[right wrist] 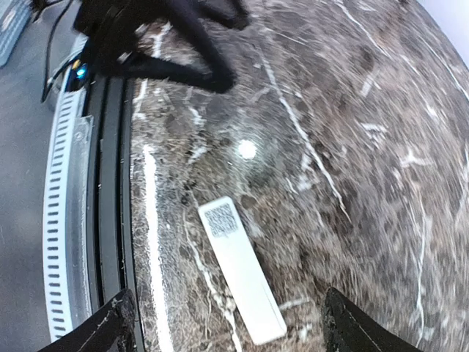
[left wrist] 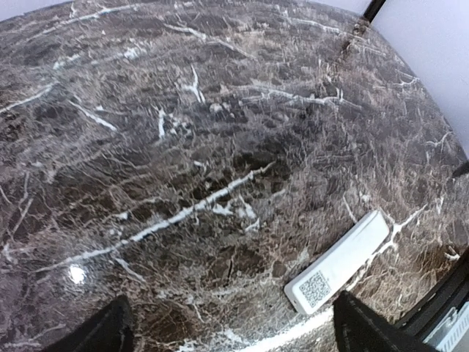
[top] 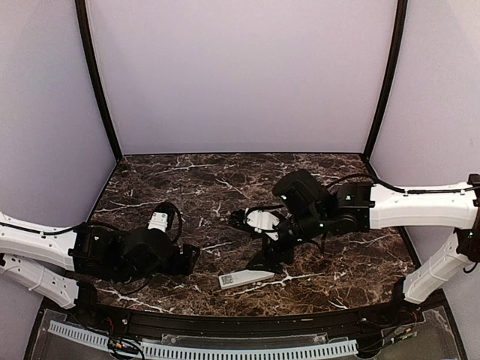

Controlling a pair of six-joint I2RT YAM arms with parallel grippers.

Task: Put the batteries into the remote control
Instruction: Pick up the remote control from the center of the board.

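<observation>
The remote control [top: 244, 279] is a slim white bar lying flat on the dark marble table [top: 225, 180] near the front edge, with a QR-code label facing up at one end. My left gripper [top: 190, 259] is open just left of it; in the left wrist view the remote control [left wrist: 341, 262] lies beside the right fingertip [left wrist: 363, 331] and the gripper [left wrist: 234, 339] holds nothing. My right gripper [top: 267, 258] hovers open above it, and the remote control [right wrist: 242, 268] shows between and below that gripper's [right wrist: 227, 334] spread fingers. The batteries are out of view.
A black rail and a white slotted strip [top: 202, 349] run along the table's front edge, close to the remote. That strip [right wrist: 58, 220] shows left of the remote in the right wrist view, with the left arm's dark fingers [right wrist: 183, 44] at the top. Pale walls enclose the table.
</observation>
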